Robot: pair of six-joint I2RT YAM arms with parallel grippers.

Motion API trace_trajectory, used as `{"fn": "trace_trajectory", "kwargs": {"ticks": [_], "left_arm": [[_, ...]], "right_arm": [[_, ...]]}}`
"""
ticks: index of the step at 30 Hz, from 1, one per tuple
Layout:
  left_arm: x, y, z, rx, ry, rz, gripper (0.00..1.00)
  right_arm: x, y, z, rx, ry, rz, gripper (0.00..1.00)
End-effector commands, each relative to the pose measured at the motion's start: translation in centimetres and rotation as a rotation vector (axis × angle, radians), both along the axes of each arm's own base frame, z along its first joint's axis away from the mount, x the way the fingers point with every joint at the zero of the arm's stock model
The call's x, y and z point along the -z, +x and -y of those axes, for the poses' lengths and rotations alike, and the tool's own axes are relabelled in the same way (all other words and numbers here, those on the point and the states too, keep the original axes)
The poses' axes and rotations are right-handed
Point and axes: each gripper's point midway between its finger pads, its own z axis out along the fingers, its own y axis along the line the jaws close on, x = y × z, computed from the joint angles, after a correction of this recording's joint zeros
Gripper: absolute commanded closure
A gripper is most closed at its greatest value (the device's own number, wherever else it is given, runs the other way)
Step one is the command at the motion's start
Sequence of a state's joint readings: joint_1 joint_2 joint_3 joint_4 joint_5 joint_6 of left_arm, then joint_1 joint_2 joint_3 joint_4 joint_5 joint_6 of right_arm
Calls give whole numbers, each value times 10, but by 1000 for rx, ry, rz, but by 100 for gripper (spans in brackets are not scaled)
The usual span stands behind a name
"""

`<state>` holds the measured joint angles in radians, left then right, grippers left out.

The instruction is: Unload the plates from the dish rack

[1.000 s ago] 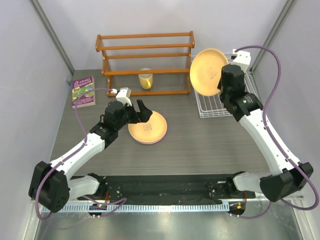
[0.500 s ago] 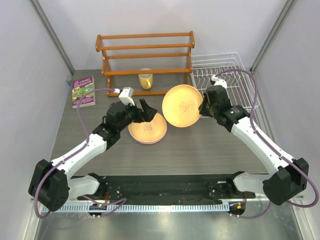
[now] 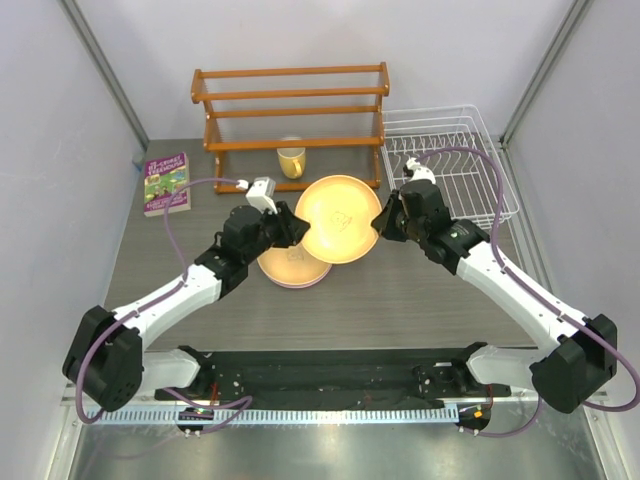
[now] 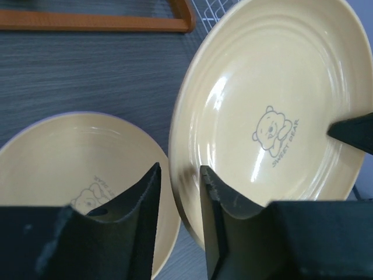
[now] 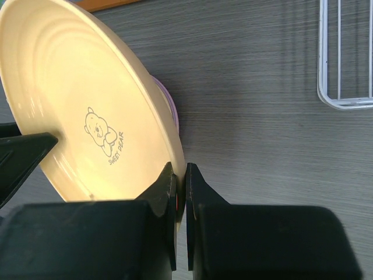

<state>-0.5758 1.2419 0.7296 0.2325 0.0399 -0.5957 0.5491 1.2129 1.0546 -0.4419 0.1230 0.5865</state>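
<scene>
Dark woodgrain tabletop [image 3: 420, 300] up front, and above it a mid-air handover! The right gripper [image 5: 179, 169] is clenched hard on the rim of the yellow plate [image 3: 338, 215], holding it tilted between the two arms. The left gripper [image 4: 178, 169] straddles the opposite rim, jaws narrowed, though whether it's actually biting I can't tell. That's the danger: if the right lets go before the left has a firm pinch, this slick plate pivots and drops onto the stacked plates [image 3: 285, 270] just beneath, maybe knocking them askew. Should both hold and pull apart, the thin rim could twist free. Farther back the dish rack [image 3: 432, 111] shows no plates, with the wooden shelf [image 3: 290, 110] and mug [image 3: 291, 161] to its left.
</scene>
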Motion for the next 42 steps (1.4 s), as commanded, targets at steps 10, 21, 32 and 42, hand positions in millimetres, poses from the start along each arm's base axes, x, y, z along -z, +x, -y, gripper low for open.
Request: {"fn": "trace_trajectory", "kwargs": {"ticks": [10, 21, 32, 42], "left_arm": [[5, 10, -17, -91, 84, 11, 100], [23, -7, -71, -273, 269, -125, 100], [30, -11, -102, -397, 360, -152, 100], [51, -14, -102, -393, 382, -197, 75]], "right_arm": [[-26, 9, -14, -14, 83, 73, 57], [-14, 16, 5, 48, -19, 80, 38], [1, 18, 3, 38, -43, 49, 38], [4, 19, 5, 43, -58, 46, 38]]}}
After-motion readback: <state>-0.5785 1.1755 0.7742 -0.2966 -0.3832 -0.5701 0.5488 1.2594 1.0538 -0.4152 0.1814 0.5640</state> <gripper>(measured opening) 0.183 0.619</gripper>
